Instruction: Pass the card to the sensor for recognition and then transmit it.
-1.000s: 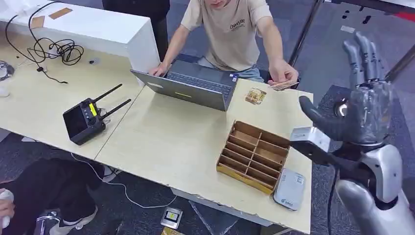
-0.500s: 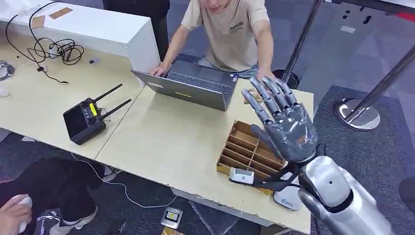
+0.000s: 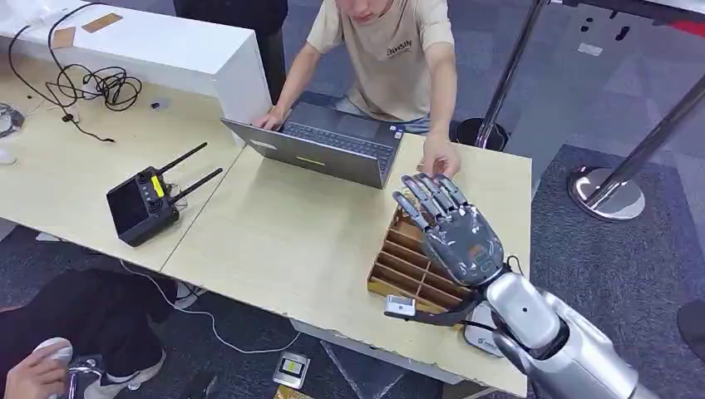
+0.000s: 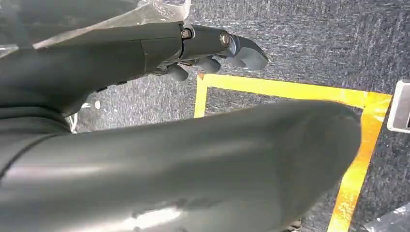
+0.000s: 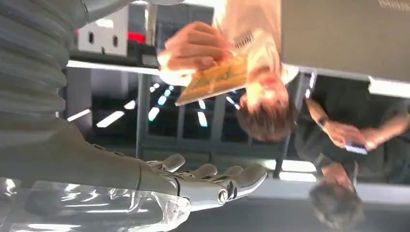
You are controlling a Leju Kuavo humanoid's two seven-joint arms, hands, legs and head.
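My right hand (image 3: 449,229) hovers over the wooden divider tray (image 3: 399,266) with its fingers spread and nothing in it. A person's hand (image 3: 438,158) reaches in just beyond my fingertips. In the right wrist view that person's hand (image 5: 193,46) pinches a tan card (image 5: 217,79) a short way off my outstretched right hand (image 5: 203,181), not touching it. The grey-white sensor (image 3: 482,339) lies at the table's near right edge, mostly hidden by my forearm. My left hand (image 4: 203,43) hangs above the carpet, holding nothing.
A laptop (image 3: 324,150) stands in front of the seated person (image 3: 391,50). A black remote with antennas (image 3: 141,204) lies on the left of the table (image 3: 283,241). A stanchion base (image 3: 607,193) stands on the floor to the right. Another person (image 3: 41,366) crouches at bottom left.
My right hand swung down from high on the right to above the divider tray. The person's hand moved from the table's far corner towards my fingers.
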